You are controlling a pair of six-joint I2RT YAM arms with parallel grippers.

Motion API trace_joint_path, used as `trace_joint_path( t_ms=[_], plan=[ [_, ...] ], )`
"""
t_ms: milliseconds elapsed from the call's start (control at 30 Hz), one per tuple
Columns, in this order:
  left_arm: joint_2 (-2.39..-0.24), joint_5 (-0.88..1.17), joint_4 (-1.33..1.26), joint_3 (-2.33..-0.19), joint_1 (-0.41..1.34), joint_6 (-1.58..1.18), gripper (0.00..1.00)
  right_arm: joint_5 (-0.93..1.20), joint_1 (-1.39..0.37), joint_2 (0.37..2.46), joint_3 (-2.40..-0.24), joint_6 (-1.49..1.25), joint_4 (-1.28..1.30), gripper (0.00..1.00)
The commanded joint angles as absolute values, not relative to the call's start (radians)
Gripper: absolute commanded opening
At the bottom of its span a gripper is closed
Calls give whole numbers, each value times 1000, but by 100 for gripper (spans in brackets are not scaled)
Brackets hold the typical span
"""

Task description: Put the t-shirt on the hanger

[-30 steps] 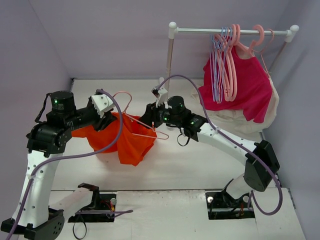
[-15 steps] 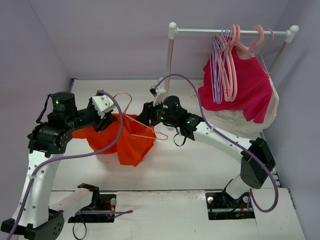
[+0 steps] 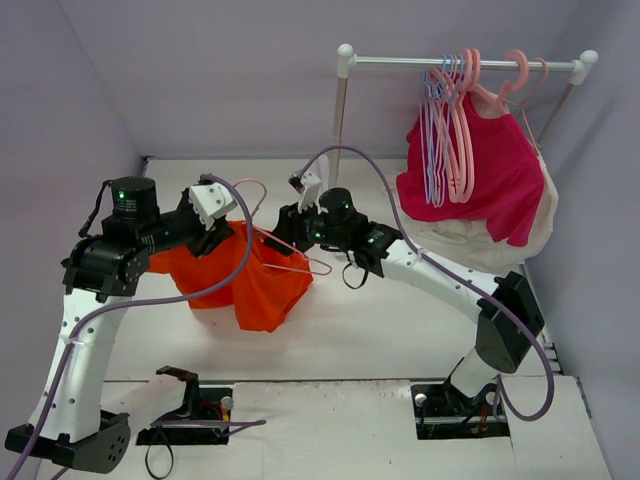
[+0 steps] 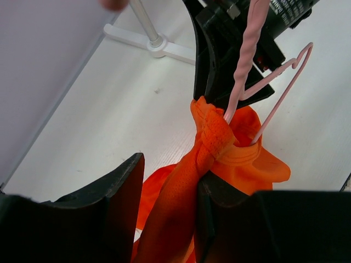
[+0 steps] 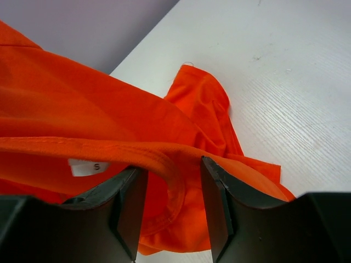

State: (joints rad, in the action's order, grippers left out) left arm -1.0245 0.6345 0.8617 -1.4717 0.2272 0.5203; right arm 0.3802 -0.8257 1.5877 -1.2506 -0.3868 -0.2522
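Note:
The orange t-shirt (image 3: 262, 290) hangs off the table from my left gripper (image 3: 224, 236), which is shut on a bunched fold just below the collar (image 4: 219, 137). The pale pink hanger (image 3: 296, 256) has one arm pushed down into the neck opening. Its hook (image 3: 250, 188) and its other shoulder (image 4: 281, 82) stick out. My right gripper (image 3: 284, 228) is at the neck from the right. In its wrist view the jaws stand apart around the collar band (image 5: 164, 164), not clamped, with the white label (image 5: 88, 167) beside them.
A white garment rack (image 3: 460, 62) stands at the back right. It carries several pink and lavender hangers (image 3: 448, 130) and a magenta shirt (image 3: 485, 175). Cream cloth (image 3: 470, 248) lies under it. The rack's foot (image 4: 156, 46) is just beyond the shirt.
My right gripper has moved slightly left, still at the shirt's neck. My left arm has shifted slightly right with the shirt and hanger.

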Motion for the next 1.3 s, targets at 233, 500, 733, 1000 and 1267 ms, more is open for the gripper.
trace_joint_path(
  t_ms=[233,500,733,1000,1267],
  plan=[
    [-1023,650,781,-1545,228,532,0,312,-833,1647,-1316,-383,-225,35],
    [-999,587,775,-1524,228,530,0,190,-814,1616,-1275,-346,-194,0],
    [-931,369,593,-1423,226,442,0,199,-710,1545,-1221,-270,-158,0],
    [-886,208,370,-1333,227,342,0,239,-637,1500,-1188,-211,-98,0],
    [-872,153,250,-1288,226,266,0,252,-629,1510,-1192,-202,-78,0]
  ],
)
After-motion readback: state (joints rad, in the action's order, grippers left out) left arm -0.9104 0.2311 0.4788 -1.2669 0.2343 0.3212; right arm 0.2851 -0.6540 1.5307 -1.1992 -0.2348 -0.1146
